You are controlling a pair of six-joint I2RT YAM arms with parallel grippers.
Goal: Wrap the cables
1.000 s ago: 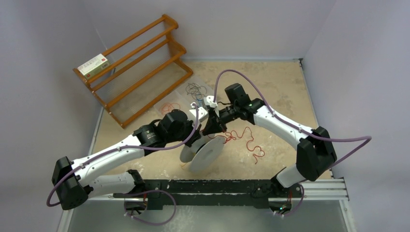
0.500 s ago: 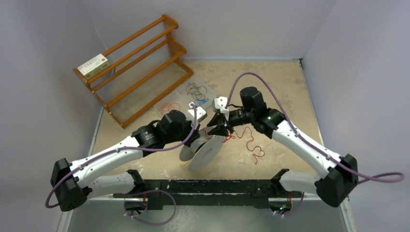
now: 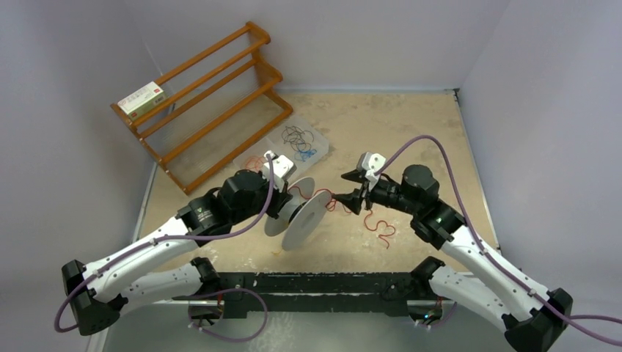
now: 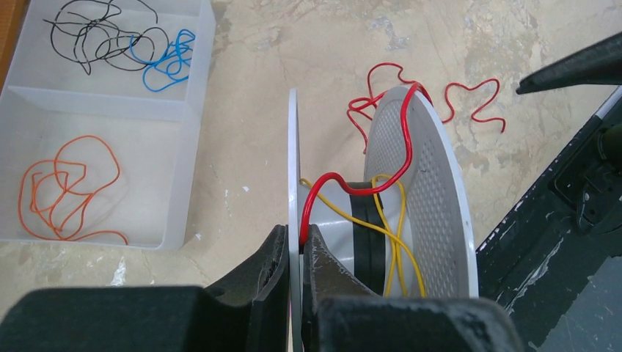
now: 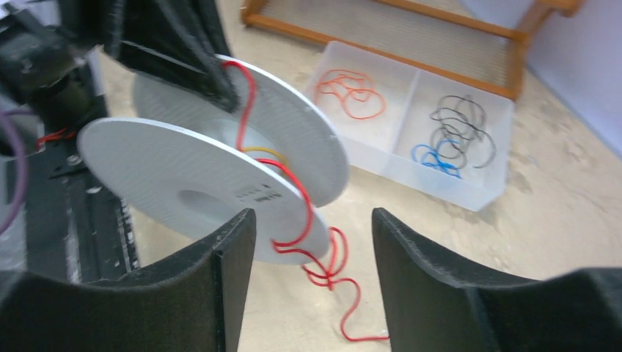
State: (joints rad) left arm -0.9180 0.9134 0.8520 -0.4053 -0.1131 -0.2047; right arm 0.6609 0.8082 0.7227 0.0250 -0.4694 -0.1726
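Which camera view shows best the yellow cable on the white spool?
The left wrist view: the yellow cable loops plainly around the hub of the white spool, between its two discs. The right wrist view shows only a short yellow piece at the hub. In the top view it is too small to tell.

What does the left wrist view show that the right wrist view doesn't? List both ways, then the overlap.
Left wrist only: a dark band around the hub of the spool. Right wrist only: the spool's centre hole and a purple hose. Both: the spool, the red cable over its rim, and the tray holding orange, black and blue cables.
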